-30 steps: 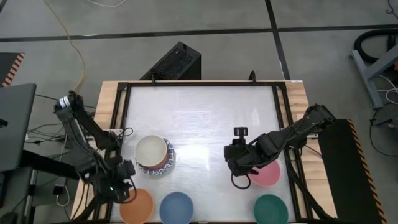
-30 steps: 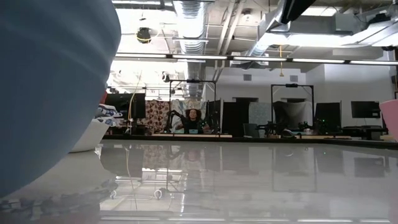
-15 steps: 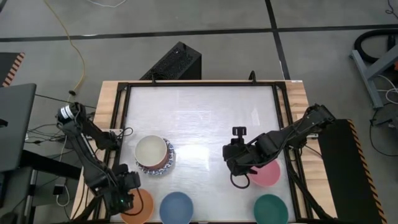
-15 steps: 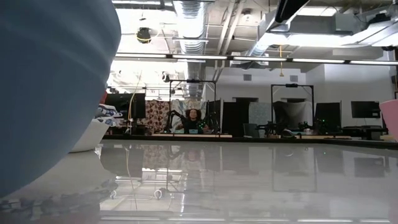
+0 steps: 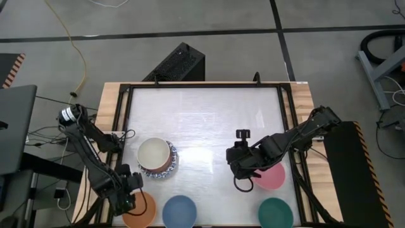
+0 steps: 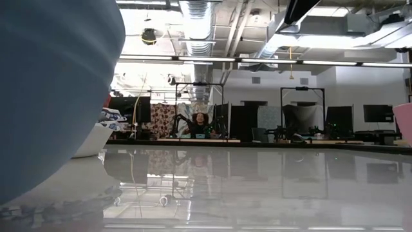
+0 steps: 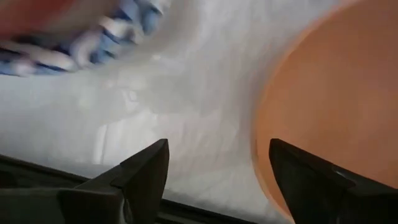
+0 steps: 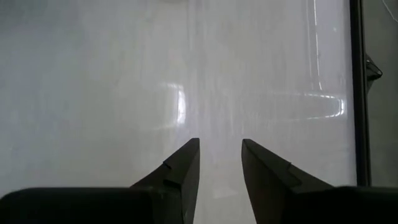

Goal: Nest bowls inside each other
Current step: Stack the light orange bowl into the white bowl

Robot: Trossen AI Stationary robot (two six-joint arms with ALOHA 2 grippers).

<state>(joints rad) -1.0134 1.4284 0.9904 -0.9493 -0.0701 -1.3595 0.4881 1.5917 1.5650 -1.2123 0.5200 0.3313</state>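
Beige bowl [image 5: 154,152] nests in the blue-patterned bowl stack [image 5: 166,168].

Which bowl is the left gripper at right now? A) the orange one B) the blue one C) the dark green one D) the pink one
A: the left gripper, fingers spread open with nothing between them, sits at the rim of the orange bowl at the table's near left corner; the left wrist view shows that orange bowl just beside one finger.

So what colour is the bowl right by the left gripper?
Orange. The orange bowl beside the left gripper shows best in the high view.
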